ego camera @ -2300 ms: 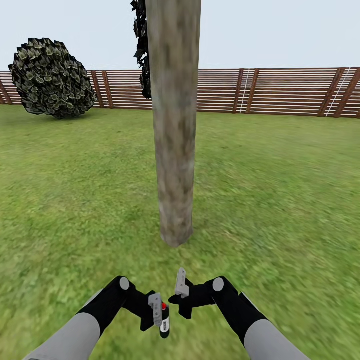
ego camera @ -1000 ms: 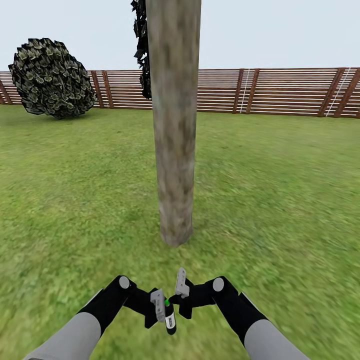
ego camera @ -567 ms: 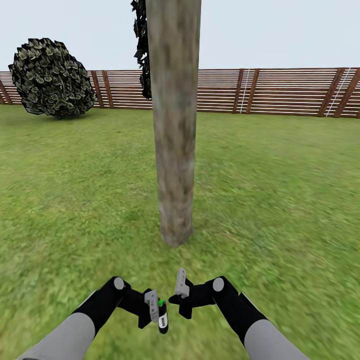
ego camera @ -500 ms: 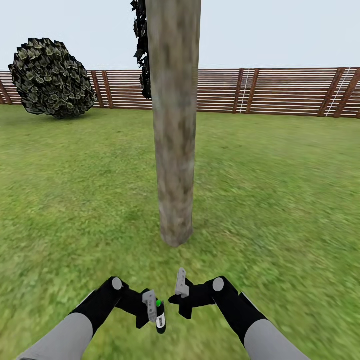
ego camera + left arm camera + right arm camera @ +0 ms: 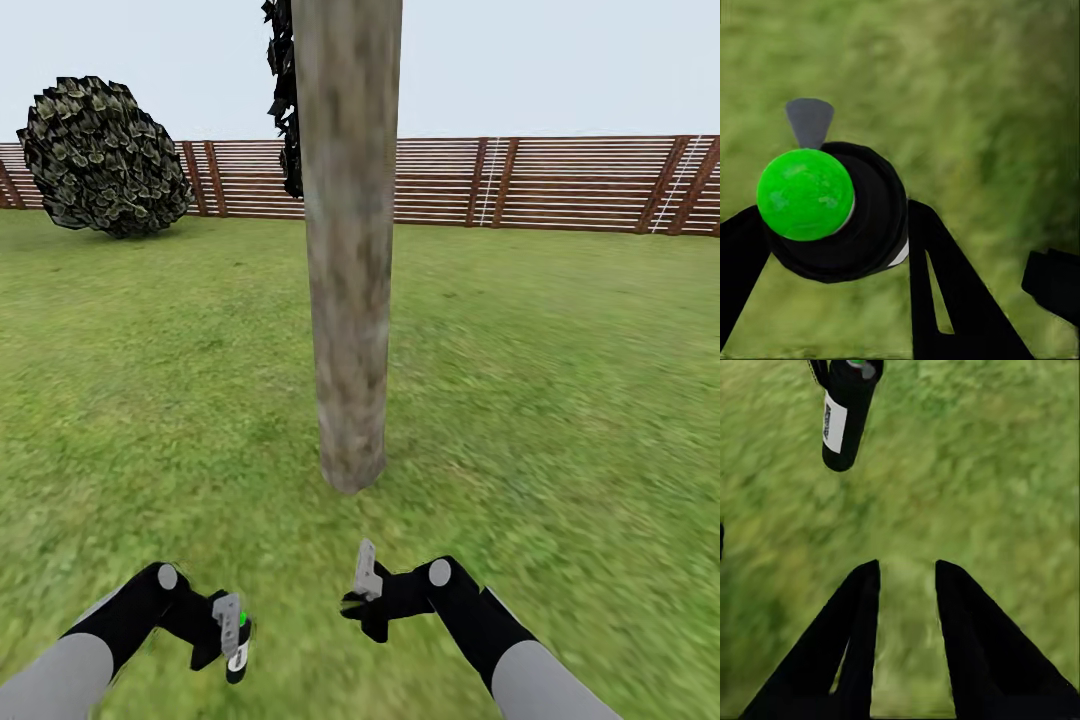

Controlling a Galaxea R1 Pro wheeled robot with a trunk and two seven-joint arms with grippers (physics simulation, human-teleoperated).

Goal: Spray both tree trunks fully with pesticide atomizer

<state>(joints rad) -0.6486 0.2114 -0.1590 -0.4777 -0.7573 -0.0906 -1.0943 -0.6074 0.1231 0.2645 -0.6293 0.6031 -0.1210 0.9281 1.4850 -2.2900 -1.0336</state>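
A pale mottled tree trunk [image 5: 350, 250] rises from the lawn straight ahead, its crown out of view. My left gripper [image 5: 232, 625] hangs low at the left, shut on the pesticide atomizer [image 5: 238, 655], a small dark bottle held upright. Its top shows bright green. In the left wrist view the atomizer [image 5: 862, 217] sits between the two dark fingers [image 5: 945, 300]. My right gripper [image 5: 365, 575] is open and holds nothing, closer to the trunk's base. From the right wrist view the atomizer [image 5: 846, 412] hangs ahead of the right gripper [image 5: 906, 577], above grass.
Green lawn [image 5: 560, 400] spreads all around the trunk. A brown slat fence [image 5: 560, 185] closes the far side. A round dark bush [image 5: 100, 155] stands at the back left, and dark foliage [image 5: 285, 100] shows behind the trunk.
My left arm has swung out to the left with the atomizer in it. The bottle's top went from red to green. The right arm and the view are still.
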